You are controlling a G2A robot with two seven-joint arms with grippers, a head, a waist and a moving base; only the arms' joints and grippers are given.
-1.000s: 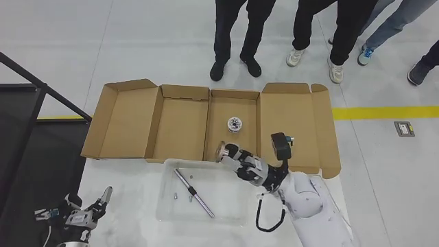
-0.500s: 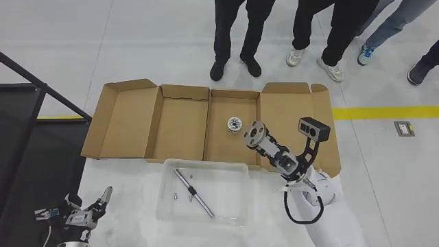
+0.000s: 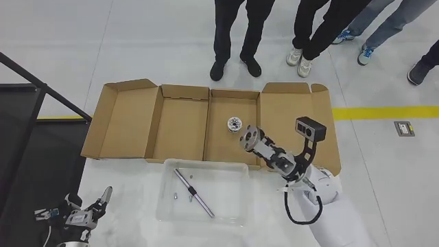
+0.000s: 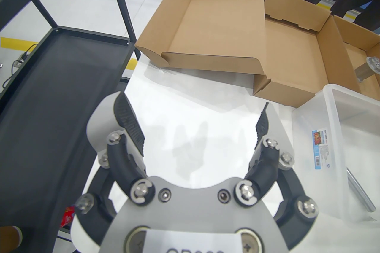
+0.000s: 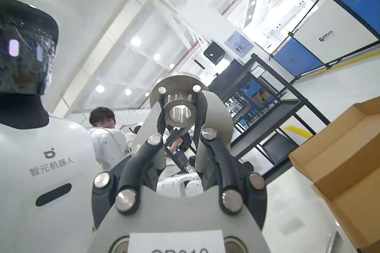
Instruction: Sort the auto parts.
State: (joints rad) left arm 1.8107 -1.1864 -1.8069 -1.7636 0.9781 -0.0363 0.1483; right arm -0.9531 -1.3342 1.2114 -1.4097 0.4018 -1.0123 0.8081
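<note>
Right tool [image 3: 252,138] is clamped on a flanged metal bushing [image 5: 178,81]. In the top view it sits just right of centre, above the lower right part of the cardboard tray [image 3: 218,144], near whose middle a small round part [image 3: 234,123] already lies. My wrist view looks up at the ceiling, so I judge the bushing faces upward and is raised above the tray floor.

To make this drop well, I'd roll the wrist until the flange faces down and go low inside the walls. I'd let go only close to the cardboard, so the bushing neither bounces nor rolls. I'd also keep off the round part; the bare floor in the tray's lower left gives room.

Two edges need minding. The tray's right wall and flap [image 3: 288,110] are just beside the tool. The rim of the clear bin [image 3: 206,162] is just below it in frame, with a metal rod [image 3: 194,192] inside. Left tool [image 4: 193,109] hangs with fingers apart at lower left over the counter [image 3: 123,192], well apart from all this.
</note>
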